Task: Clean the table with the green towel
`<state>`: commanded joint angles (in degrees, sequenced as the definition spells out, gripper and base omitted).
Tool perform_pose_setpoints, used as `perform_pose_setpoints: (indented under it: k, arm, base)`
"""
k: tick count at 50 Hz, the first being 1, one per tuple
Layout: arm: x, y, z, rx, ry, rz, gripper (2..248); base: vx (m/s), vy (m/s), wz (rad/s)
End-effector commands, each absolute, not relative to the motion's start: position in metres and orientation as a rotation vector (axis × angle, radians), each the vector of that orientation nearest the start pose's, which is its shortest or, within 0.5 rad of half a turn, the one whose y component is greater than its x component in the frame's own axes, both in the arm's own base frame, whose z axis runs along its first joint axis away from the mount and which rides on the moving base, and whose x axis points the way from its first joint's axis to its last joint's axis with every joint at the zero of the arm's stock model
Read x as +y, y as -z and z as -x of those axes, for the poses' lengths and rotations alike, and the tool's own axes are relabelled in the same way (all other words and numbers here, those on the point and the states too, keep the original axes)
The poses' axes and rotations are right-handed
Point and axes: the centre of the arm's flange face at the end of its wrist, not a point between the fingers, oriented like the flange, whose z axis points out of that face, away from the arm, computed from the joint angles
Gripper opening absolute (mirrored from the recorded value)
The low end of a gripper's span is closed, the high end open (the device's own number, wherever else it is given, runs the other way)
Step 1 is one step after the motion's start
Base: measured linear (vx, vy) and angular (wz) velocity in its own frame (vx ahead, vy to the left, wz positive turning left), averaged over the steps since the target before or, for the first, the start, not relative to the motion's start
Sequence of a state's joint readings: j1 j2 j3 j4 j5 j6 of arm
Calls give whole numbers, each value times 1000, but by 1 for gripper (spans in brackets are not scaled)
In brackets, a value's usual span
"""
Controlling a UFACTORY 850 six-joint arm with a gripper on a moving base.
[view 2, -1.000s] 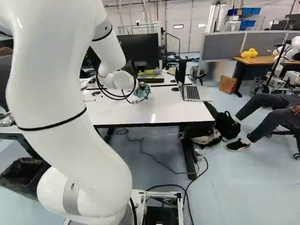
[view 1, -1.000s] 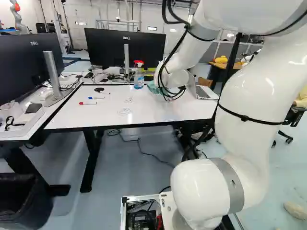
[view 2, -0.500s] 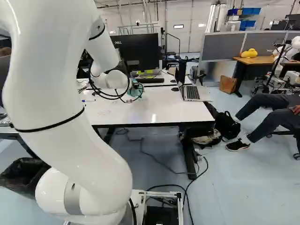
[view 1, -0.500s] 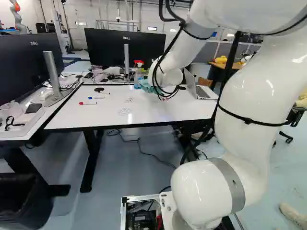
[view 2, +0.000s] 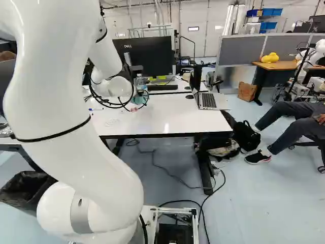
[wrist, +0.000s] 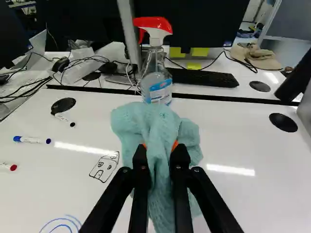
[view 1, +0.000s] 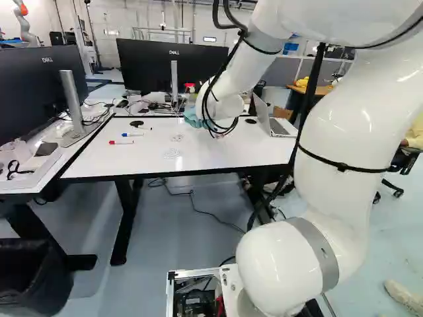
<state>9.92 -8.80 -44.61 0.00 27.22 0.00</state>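
Note:
In the right base view my gripper (view 2: 133,108) is partly hidden by cables, beside the green towel (view 2: 140,96). The wrist view shows the gripper (wrist: 160,148) shut on the bunched towel (wrist: 130,125), whose folds spread ahead and hang between the fingers. Whether the cloth touches the white table (wrist: 233,199) is not clear. A house drawing (wrist: 104,166) lies beside the towel, with blue curved lines (wrist: 60,224) nearer the gripper's base. In the left base view, faint rings (view 1: 172,153) show on the tabletop.
A spray bottle (wrist: 158,82) stands just beyond the towel. Blue (wrist: 31,140), red (wrist: 7,166) and black (wrist: 64,119) markers lie to one side. An open laptop (view 2: 207,100) and monitors (view 1: 173,65) stand around the work area. Another robot (view 1: 24,23) is far off.
The arm has swung leftward in both base views, carrying the held towel toward the markers' side and across in front of the bottle. The base and markers have stayed put.

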Motion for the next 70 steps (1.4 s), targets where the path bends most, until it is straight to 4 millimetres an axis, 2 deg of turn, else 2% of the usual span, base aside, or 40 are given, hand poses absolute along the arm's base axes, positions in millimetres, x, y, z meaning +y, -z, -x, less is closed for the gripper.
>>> perform_pose_setpoints:
  k: [16, 30, 47, 70]
  arm:
    - [110, -454, -504, -274, 1624, 2538, 51]
    - [112, -453, -505, -276, 1633, 2530, 51]
    - [117, -437, -515, -285, 1623, 2532, 51]
    - [149, -410, -541, -341, 1581, 2526, 51]
  base:
    - [0, 0, 0]
    - [0, 0, 0]
    - [0, 0, 0]
    - [0, 0, 0]
